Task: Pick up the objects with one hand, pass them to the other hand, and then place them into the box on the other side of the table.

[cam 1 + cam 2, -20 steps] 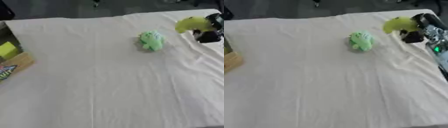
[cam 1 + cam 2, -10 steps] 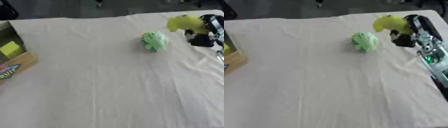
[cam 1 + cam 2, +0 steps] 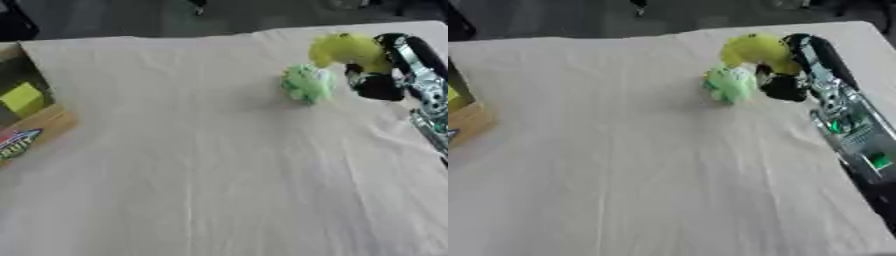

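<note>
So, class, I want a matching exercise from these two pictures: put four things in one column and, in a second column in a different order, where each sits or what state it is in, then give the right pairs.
Column one:
1. yellow fingers
2. green toy
3. box
4. right hand

Column two:
a. at the table's left edge, with a yellow block inside
b. lying on the white cloth, touched by no hand
c. half open, with nothing in its fingers
d. held up above the cloth, beside the green toy

Pairs: 1-d, 2-b, 3-a, 4-c
</note>
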`<action>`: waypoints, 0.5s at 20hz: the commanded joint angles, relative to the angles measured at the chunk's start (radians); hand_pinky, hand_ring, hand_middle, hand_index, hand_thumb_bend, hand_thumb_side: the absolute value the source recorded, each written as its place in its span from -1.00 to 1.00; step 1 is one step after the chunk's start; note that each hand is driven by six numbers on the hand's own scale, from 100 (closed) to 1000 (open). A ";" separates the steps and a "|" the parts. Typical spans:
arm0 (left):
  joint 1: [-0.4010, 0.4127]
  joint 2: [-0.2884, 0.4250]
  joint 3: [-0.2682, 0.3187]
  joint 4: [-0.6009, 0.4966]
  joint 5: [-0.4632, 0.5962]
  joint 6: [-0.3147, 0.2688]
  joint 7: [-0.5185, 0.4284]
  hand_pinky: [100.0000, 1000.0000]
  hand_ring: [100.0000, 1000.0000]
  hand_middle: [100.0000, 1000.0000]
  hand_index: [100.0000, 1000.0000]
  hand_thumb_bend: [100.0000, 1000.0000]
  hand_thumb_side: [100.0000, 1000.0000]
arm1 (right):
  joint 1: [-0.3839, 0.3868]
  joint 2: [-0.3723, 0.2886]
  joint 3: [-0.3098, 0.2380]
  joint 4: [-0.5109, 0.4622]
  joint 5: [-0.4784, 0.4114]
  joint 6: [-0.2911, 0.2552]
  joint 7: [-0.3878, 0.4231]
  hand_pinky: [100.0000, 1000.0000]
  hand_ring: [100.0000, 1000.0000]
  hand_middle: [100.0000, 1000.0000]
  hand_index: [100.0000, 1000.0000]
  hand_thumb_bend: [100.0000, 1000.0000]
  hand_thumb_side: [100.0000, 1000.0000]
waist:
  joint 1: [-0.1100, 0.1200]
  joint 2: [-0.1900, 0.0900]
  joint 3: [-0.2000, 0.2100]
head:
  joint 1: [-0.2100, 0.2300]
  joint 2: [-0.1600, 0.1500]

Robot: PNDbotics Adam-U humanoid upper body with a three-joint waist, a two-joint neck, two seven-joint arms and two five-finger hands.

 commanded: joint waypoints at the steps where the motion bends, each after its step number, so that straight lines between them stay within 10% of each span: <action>1: -0.028 0.046 -0.016 -0.040 0.004 -0.016 -0.032 0.10 0.34 0.17 0.52 -0.97 0.00 | -0.026 0.009 0.016 -0.018 -0.015 -0.012 0.002 0.44 -0.09 -0.31 -0.08 -1.00 -1.00 | 0.000 -0.023 0.001 | 0.006 -0.004; 10: -0.094 0.046 -0.103 -0.099 0.015 -0.053 -0.119 0.10 0.34 0.16 0.51 -0.94 -0.02 | -0.072 0.069 0.076 -0.015 -0.017 -0.031 0.050 0.44 -0.09 -0.32 -0.08 -1.00 -1.00 | 0.001 -0.027 0.001 | 0.014 -0.004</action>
